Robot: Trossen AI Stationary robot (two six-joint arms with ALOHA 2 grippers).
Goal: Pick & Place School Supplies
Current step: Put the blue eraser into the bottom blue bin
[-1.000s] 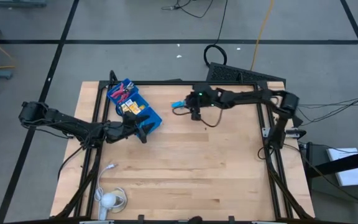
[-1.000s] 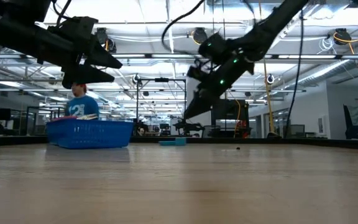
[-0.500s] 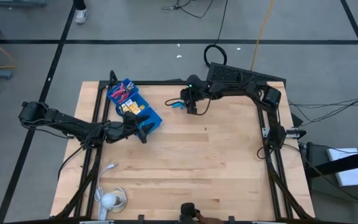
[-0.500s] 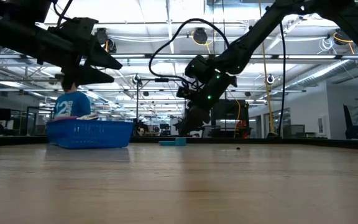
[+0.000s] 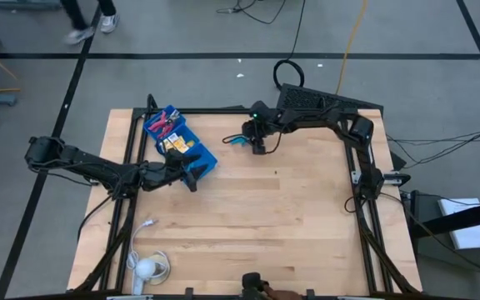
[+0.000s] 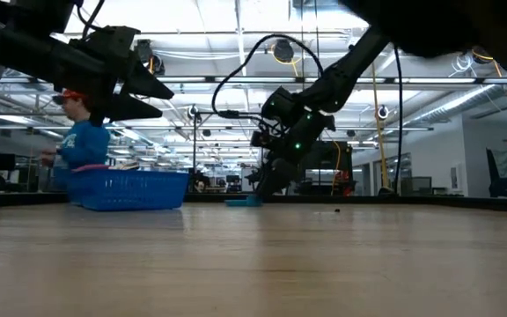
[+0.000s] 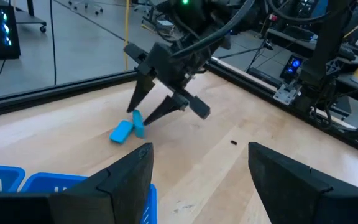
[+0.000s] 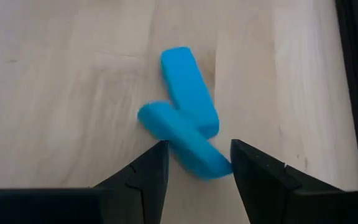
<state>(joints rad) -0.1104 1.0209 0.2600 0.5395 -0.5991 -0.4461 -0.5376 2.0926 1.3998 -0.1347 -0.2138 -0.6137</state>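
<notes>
Dark right gripper (image 7: 143,111) lowered over two light-blue pieces (image 8: 185,113), fingers (image 8: 143,175) spread, straddling the nearer piece, nothing pinched yet. Pieces crossed, touching each other, the nearer one tilted over the other on the wooden table (image 5: 273,217), well apart from the blue tray (image 5: 179,142). Left gripper (image 5: 192,173) above the tray's edge, fingers (image 7: 120,180) apart, empty. Scissors (image 5: 162,125) and yellow blocks (image 5: 176,145) inside the tray.

Hidden or unclear, for your check:
- nearer light-blue piece (image 8: 188,144): its near end sits between the right gripper (image 8: 194,163) fingers; you cannot tell contact.
- blue tray (image 5: 182,140): contents too small to sort from above.
- left gripper (image 5: 192,175): overlaps the tray's corner.
</notes>
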